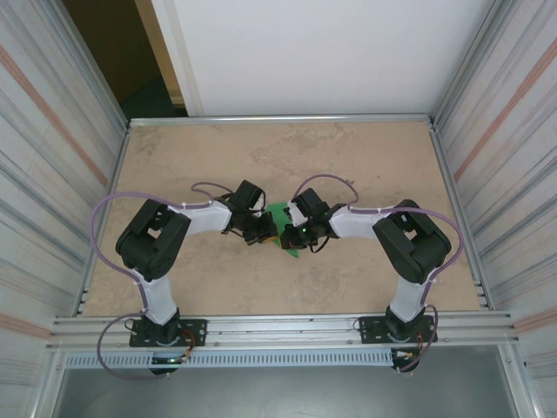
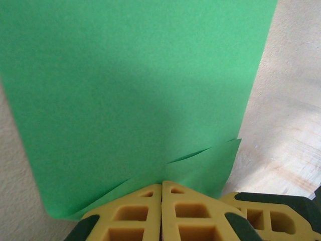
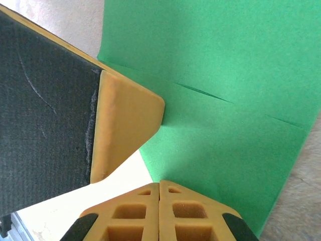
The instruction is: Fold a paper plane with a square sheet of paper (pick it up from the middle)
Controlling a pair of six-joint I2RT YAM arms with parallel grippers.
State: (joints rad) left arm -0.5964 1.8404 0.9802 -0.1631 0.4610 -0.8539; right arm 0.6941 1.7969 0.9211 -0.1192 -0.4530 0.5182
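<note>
Left claw (image 2: 161, 185) and right claw (image 3: 159, 183) both clamp the green paper (image 2: 130, 100) edge; table (image 1: 374, 157) open around.

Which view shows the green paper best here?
Left wrist: the green paper spreads across it unobstructed, layered flaps visible. Right wrist shows it partly blocked; top external shows a small, mostly hidden patch.

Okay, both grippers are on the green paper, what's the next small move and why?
Probably bring the green paper down flat against the table. The left gripper and right gripper are each shut on its edge, close together, and its flaps gape slightly, so the table would likely help set the crease.
</note>
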